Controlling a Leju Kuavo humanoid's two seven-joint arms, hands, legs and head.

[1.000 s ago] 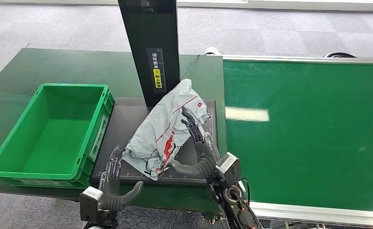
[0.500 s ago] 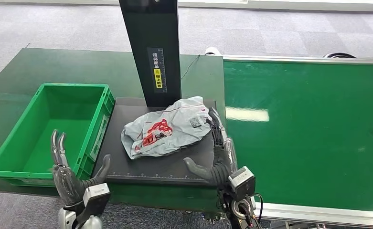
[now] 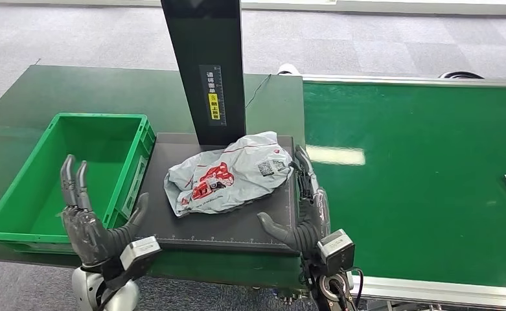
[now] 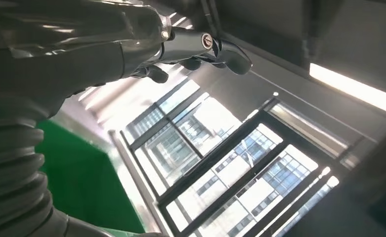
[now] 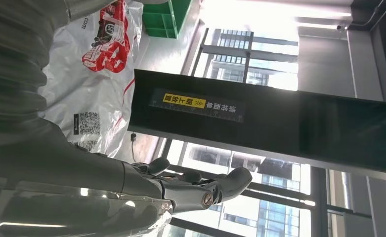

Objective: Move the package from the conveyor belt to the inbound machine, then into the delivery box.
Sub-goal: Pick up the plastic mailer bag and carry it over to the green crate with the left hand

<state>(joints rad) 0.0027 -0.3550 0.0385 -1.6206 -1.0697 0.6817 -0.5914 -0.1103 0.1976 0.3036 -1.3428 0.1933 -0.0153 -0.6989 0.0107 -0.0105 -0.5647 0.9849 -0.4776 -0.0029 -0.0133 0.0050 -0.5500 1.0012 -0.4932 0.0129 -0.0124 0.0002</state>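
The package (image 3: 227,173), a crumpled grey mailer with red print, lies flat on the black platform of the inbound machine (image 3: 237,227), just in front of its upright column (image 3: 203,65) and held by neither hand. The right hand (image 3: 300,204) stands empty with fingers spread at the package's right edge, and the left hand (image 3: 91,220) is raised, empty and spread, before the green delivery box (image 3: 17,194). Risk, in my judgement: the slack bag could slip or sag from a one-sided grip and catch on the box's near wall.
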